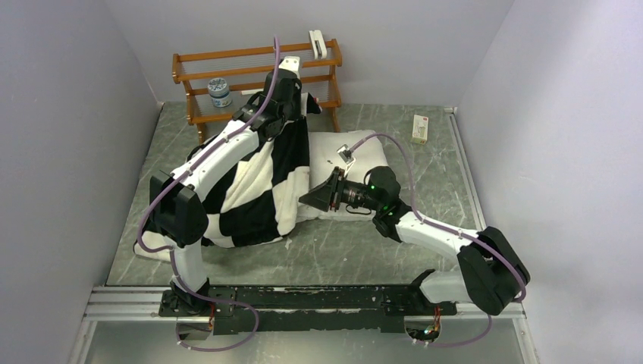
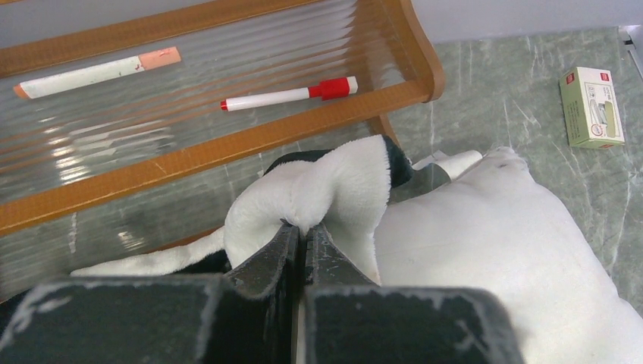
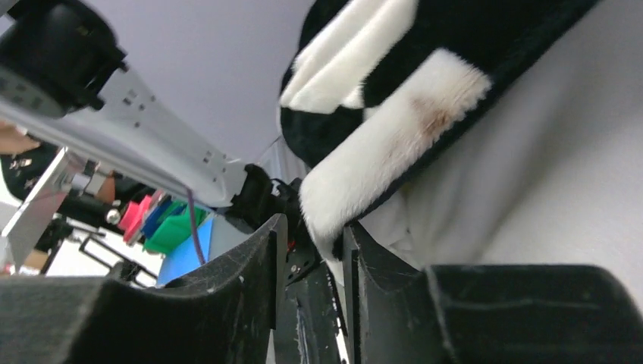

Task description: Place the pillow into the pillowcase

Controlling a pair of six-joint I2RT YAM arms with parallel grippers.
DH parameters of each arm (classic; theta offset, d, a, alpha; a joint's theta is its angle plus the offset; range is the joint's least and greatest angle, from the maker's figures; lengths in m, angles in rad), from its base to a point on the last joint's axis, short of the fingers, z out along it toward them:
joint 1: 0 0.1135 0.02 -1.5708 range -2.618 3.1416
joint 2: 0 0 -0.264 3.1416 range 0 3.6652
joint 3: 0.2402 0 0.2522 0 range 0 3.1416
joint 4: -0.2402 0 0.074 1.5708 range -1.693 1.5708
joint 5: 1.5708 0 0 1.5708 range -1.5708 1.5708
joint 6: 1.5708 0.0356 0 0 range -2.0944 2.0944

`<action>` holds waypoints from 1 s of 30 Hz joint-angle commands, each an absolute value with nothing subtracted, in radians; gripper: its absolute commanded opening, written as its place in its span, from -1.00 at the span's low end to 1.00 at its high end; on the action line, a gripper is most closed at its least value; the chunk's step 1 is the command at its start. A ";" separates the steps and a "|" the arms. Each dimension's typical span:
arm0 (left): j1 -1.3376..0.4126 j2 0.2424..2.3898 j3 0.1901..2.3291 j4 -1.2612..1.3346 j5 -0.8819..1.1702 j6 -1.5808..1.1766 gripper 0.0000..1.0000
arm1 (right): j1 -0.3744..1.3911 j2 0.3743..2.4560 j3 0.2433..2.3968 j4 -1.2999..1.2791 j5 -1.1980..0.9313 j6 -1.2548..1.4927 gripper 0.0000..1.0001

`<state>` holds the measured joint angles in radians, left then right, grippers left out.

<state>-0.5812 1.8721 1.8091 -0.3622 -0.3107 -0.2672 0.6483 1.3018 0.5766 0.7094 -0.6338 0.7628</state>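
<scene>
The black-and-white checkered pillowcase (image 1: 258, 189) hangs from my left gripper (image 1: 292, 98), raised in front of the rack. In the left wrist view that gripper (image 2: 304, 226) is shut on a white fold of the pillowcase (image 2: 334, 189), with the white pillow (image 2: 493, 243) lying just beyond it. The pillow (image 1: 360, 155) rests on the table, partly under the cloth. My right gripper (image 1: 309, 199) is at the pillowcase's lower hem beside the pillow. Its jaws (image 3: 315, 221) stand apart; the hem (image 3: 394, 144) dips between them and touches the right finger. The pillow (image 3: 561, 167) fills the right of that view.
A wooden rack (image 1: 258, 72) stands at the back, holding a small tin (image 1: 220, 92), a red-capped marker (image 2: 288, 94) and a pink-capped marker (image 2: 98, 72). A small box (image 1: 419, 128) lies at the back right. Walls close in on both sides.
</scene>
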 commanded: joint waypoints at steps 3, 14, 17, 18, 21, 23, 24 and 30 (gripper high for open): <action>-0.571 1.855 1.794 -0.278 -0.321 -0.258 -0.90 | 0.657 1.277 0.602 0.769 -0.750 0.714 -0.46; -0.571 1.851 1.785 -0.278 -0.326 -0.258 -0.91 | 0.672 1.305 0.609 0.641 -0.561 0.599 -0.10; -0.570 1.851 1.790 -0.275 -0.323 -0.261 -0.90 | 0.673 1.332 0.617 0.647 -0.569 0.587 -0.18; -0.571 1.853 1.793 -0.276 -0.323 -0.261 -0.90 | 0.673 1.334 0.619 0.658 -0.580 0.593 -0.31; -0.571 1.855 1.793 -0.276 -0.323 -0.263 -0.90 | 0.674 1.302 0.635 0.624 -0.604 0.609 -0.92; -0.571 1.857 1.786 -0.272 -0.319 -0.267 -0.91 | 0.673 1.226 0.680 0.456 -0.578 0.608 -1.00; -0.571 1.856 1.782 -0.269 -0.314 -0.270 -0.90 | 0.674 1.181 0.715 0.350 -0.552 0.607 -1.00; -0.576 1.852 1.738 -0.235 -0.252 -0.293 -0.91 | 0.672 0.918 0.854 -0.289 -0.253 0.635 -1.00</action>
<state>-0.5812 1.8721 1.7607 -0.3248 -0.2913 -0.2768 0.6704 1.0657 0.7845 0.1257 -0.4580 0.6224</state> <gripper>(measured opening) 0.057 0.020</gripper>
